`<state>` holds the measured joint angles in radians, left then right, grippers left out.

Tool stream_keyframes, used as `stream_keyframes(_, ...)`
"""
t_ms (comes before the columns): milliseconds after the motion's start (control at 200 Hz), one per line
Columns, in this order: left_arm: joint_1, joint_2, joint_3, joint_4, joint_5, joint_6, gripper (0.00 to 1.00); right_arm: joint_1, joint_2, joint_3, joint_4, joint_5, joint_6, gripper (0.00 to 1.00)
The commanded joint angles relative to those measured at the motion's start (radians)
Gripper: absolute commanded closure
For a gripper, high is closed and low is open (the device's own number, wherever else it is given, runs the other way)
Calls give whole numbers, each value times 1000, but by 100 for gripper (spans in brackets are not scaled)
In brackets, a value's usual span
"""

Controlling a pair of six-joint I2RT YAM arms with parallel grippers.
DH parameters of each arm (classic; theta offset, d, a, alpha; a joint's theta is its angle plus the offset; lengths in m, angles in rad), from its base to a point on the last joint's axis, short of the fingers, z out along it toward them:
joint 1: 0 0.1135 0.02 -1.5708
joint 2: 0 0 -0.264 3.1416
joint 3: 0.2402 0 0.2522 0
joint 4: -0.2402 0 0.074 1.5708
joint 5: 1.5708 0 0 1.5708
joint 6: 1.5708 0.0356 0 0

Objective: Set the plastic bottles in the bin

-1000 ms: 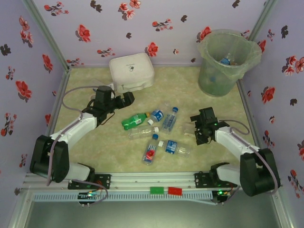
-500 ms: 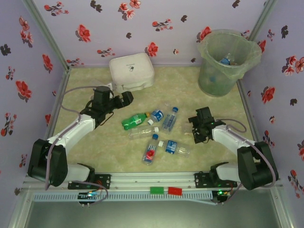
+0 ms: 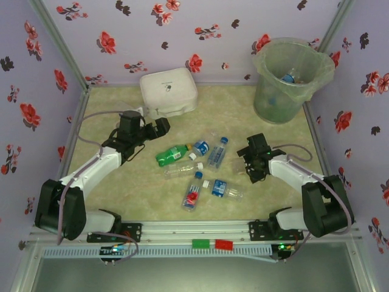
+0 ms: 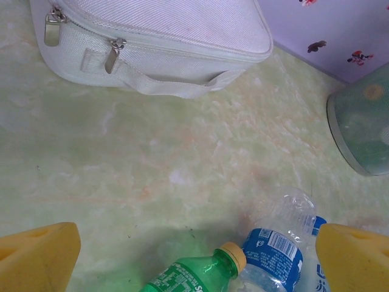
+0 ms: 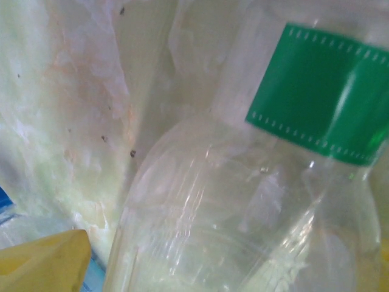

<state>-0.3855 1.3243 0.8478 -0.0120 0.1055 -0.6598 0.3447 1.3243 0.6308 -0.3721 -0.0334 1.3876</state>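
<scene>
Several plastic bottles lie mid-table: a green one [image 3: 172,154], blue-labelled ones [image 3: 201,148] [image 3: 217,152] [image 3: 223,188], a clear one [image 3: 181,170] and a red-labelled one [image 3: 192,192]. The bin [image 3: 285,79] stands at the far right with a bottle inside. My left gripper [image 3: 159,128] hovers open left of the pile. In its wrist view the left gripper [image 4: 197,258] looks down on the green bottle's yellow cap [image 4: 236,254] and a blue-labelled bottle [image 4: 273,252]. My right gripper [image 3: 250,163] sits low, right of the pile. In its own view the right gripper [image 5: 213,267] stands open around a clear green-labelled bottle [image 5: 243,201], one yellow finger [image 5: 42,264] just off it.
A white zipped box [image 3: 168,92] sits at the back, centre-left, close beyond the left gripper, and shows again as a white box [image 4: 158,36] in the left wrist view. Flowered walls close in the table on three sides. The bin's base [image 4: 364,128] shows at far right.
My right gripper has slid a little left and away, towards the bottles, its jaws just starting to narrow. The left arm has barely moved and stays open.
</scene>
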Motion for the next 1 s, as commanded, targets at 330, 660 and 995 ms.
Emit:
stream_keyframes(330,13,-20,17,-19,-21,7,0,49,22,9,8,50,29,19)
stream_keyframes(660,20,-21,22,-26,-24,-3,0,37,-81,40,-5,101,-113,41)
stream_keyframes(995,20,16,107,-63,2,-12,0,-34,-242,154,-57,159,-413,52)
